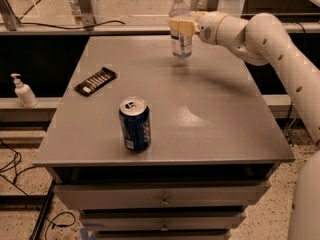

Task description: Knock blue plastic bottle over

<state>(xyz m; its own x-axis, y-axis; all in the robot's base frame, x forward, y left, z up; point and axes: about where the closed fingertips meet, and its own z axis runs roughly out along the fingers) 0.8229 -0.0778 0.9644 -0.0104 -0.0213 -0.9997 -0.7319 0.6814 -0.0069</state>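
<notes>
My arm (pixel 272 39) reaches in from the right over the far side of the grey table (pixel 225 119), and my pincer (pixel 176 26) sits at its end, its tan tip level with the upper middle of the blue plastic bottle (pixel 181 46). From this view the tip lies across the front of the bottle, so the two overlap. My pincer is closed on the bottle, though the tan tip reads as one pale block against the clear plastic. The bottle is held upright just above the table near its far edge, a little right of the middle. Its white cap and shoulder rise above my pincer and its lower body shows below it, with a faint shadow on the tabletop at its base. Well apart from it, close to the near edge and left of centre, a dark blue soda can (pixel 135 124) stands upright with its silver top showing. A flat black object with pale markings (pixel 95 80) lies at an angle on the left part of the table, between the can and the far left corner. Off the table, on a lower ledge to the left, stands a small white pump bottle (pixel 23 91). Under the tabletop are grey drawers (pixel 162 196)
</notes>
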